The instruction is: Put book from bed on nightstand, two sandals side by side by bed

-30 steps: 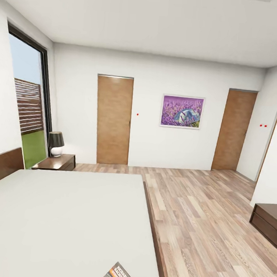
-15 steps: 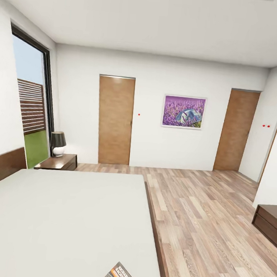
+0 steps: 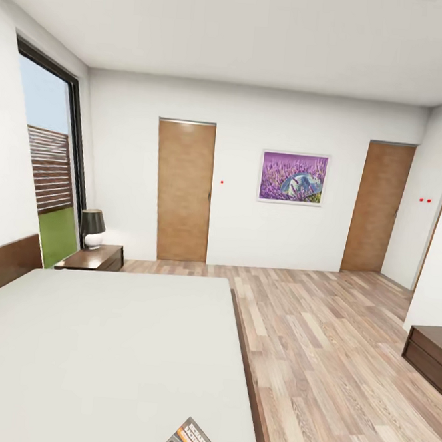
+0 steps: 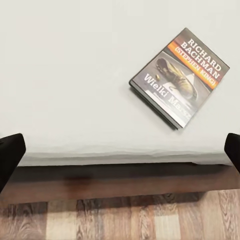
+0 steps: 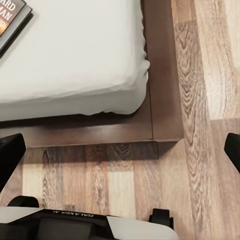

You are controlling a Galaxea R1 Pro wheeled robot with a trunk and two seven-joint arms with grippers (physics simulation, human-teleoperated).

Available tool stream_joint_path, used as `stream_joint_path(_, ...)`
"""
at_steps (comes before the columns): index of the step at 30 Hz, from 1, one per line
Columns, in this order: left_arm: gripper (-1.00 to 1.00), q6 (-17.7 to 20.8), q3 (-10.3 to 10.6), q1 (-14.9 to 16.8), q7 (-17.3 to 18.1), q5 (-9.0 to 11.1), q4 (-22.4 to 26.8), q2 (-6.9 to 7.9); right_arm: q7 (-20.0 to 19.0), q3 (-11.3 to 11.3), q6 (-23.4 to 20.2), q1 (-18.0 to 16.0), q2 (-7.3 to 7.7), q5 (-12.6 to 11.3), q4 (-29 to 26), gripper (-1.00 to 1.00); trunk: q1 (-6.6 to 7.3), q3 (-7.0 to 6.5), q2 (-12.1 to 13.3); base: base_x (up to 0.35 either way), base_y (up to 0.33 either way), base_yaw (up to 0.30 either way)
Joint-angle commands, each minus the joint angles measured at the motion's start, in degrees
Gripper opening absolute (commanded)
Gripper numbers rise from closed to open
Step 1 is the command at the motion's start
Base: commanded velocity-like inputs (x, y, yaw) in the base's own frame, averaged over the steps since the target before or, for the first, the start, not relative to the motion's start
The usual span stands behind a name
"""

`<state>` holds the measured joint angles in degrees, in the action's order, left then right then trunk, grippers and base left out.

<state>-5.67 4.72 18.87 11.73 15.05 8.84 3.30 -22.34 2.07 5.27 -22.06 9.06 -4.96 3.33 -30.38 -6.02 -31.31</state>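
Scanning the head view left to right: tall dark-framed window (image 3: 48, 166) in the left wall; below it the bed's dark headboard (image 3: 6, 266); past that a nightstand (image 3: 94, 258) in the far left corner with a black-shaded lamp (image 3: 92, 228) on top; bed (image 3: 103, 345) takes the lower left, pale mattress, dark frame edge along its right side; book (image 3: 185, 440) lies flat on the mattress near the foot corner, at the bottom edge of the view, cover up; wooden door (image 3: 182, 191) in the far wall; purple framed picture (image 3: 293, 178) to its right; second door (image 3: 378, 206) further right; wood-plank floor (image 3: 330, 351) across the right half; dark low cabinet (image 3: 429, 356) at the right edge.

Left wrist view: my left gripper (image 4: 120, 150) fingers are spread wide, dark tips at opposite edges of the picture, nothing between them; it hangs over the near long edge of the bed (image 4: 75, 75); book (image 4: 180, 75) lies on the mattress beyond the edge, turned at an angle, "RICHARD BACHMAN" legible; dark frame rail and floor (image 4: 120, 220) below the mattress edge.

Right wrist view: my right gripper (image 5: 120, 150) fingers likewise wide apart, holding nothing, over the mattress corner (image 5: 135, 75) and frame; a corner of the book (image 5: 10, 20) shows at the picture edge; floor (image 5: 200, 100) beside the frame; part of my base (image 5: 90, 225) visible underneath.
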Motion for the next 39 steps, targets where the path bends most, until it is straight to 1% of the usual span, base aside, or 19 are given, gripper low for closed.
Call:
stream_joint_path(1,1.00,-0.21,0.48,0.03,0.17,0.58,0.08,0.10,-0.36,0.22,0.27,-0.09,0.07,-0.54,0.28,1.00,-0.02,0.09,-0.04,0.000,0.000,0.000)
stream_joint_path(4,1.00,-0.11,0.47,0.03,0.26,0.61,2.39,0.23,-0.40,0.28,0.27,-0.09,0.14,-1.43,0.28,1.00,-0.02,0.34,-0.04,0.000,0.000,0.000)
stream_joint_path(9,1.00,3.18,0.47,0.11,0.43,0.67,11.24,0.38,-0.50,0.23,0.32,-0.09,0.24,-6.54,0.27,1.00,-0.02,0.78,-0.04,0.000,0.000,0.000)
stream_joint_path(12,1.00,11.71,0.47,0.23,0.52,0.68,20.02,0.39,-0.56,0.22,0.35,-0.09,0.25,-8.11,0.27,1.00,-0.02,1.05,-0.04,0.000,0.000,0.000)
stream_joint_path(13,1.00,15.71,0.47,0.25,0.54,0.68,24.65,0.37,-0.57,0.25,0.35,-0.09,0.25,-8.51,0.27,1.00,-0.02,1.13,-0.04,0.000,0.000,0.000)
stream_joint_path(14,1.00,17.67,0.47,0.26,0.55,0.68,27.21,0.36,-0.58,0.26,0.35,-0.09,0.25,-8.67,0.27,1.00,-0.02,1.22,-0.04,0.000,0.000,0.000)
stream_joint_path(16,1.00,25.15,0.47,0.28,0.56,0.73,37.70,0.31,-0.57,0.29,0.36,-0.09,0.26,-9.03,0.27,1.00,-0.02,1.40,-0.04,0.000,0.000,0.000)
stream_joint_path(17,1.00,26.93,0.45,0.28,0.57,0.76,40.18,0.29,-0.56,0.29,0.36,-0.09,0.26,-9.06,0.27,1.00,-0.02,1.49,-0.04,0.000,0.000,0.000)
stream_joint_path(20,1.00,36.32,0.22,0.55,0.57,0.97,52.72,0.06,-0.52,0.30,0.36,-0.09,0.28,-9.22,0.27,1.00,-0.02,1.76,-0.04,0.000,0.000,0.000)
stream_joint_path(22,1.00,39.76,-0.40,0.84,0.54,2.77,58.24,-0.35,-0.51,0.31,0.35,-0.09,0.34,-9.26,0.27,1.00,-0.02,1.94,-0.04,0.000,0.000,0.000)
stream_joint_path(23,1.00,40.62,-0.87,1.11,0.48,4.53,59.86,-0.59,-0.51,0.31,0.35,-0.09,0.39,-9.27,0.27,1.00,-0.02,2.03,-0.04,0.000,0.000,0.000)
stream_joint_path(24,1.00,41.33,-1.95,2.04,0.35,8.82,61.29,-0.80,-0.51,0.32,0.34,-0.09,0.45,-9.27,0.27,1.00,-0.02,2.12,-0.04,0.000,0.000,0.000)
stream_joint_path(25,1.00,41.55,-2.78,2.66,0.22,11.96,61.83,-0.88,-0.51,0.35,0.35,-0.09,0.48,-9.26,0.26,1.00,-0.02,2.20,-0.04,0.000,0.000,0.000)
stream_joint_path(26,1.00,41.24,-4.08,3.51,-1.20,17.15,62.31,-0.99,-0.51,0.38,0.36,-0.09,0.56,-9.24,0.21,1.00,-0.02,2.29,-0.04,0.000,0.000,0.000)
stream_joint_path(27,1.00,40.57,-4.53,3.96,-4.19,19.20,62.39,-1.23,-0.51,0.43,0.34,-0.09,0.71,-9.22,0.20,1.00,-0.02,2.38,-0.04,0.000,0.000,0.000)
stream_joint_path(29,1.00,40.09,-4.75,4.19,-7.27,20.32,62.46,-1.53,-0.51,0.46,0.33,-0.09,1.54,-9.24,0.22,1.00,-0.02,2.56,-0.04,0.000,0.000,0.000)
stream_joint_path(31,1.00,39.80,-4.90,4.35,-10.42,21.29,62.46,-1.78,-0.57,0.47,0.30,-0.09,3.42,-9.52,0.26,1.00,-0.02,2.74,-0.04,0.000,0.000,0.000)
stream_joint_path(34,1.00,39.63,-4.89,4.40,-11.65,21.77,61.69,-1.89,-0.59,0.48,0.28,-0.09,4.54,-10.53,0.25,1.00,-0.02,3.01,-0.04,0.000,0.000,0.000)
stream_joint_path(39,1.00,38.93,-4.82,4.63,-12.22,21.21,58.68,-2.76,-0.41,0.48,0.28,-0.09,4.97,-12.07,0.20,1.00,-0.02,3.45,-0.04,0.000,0.000,0.000)
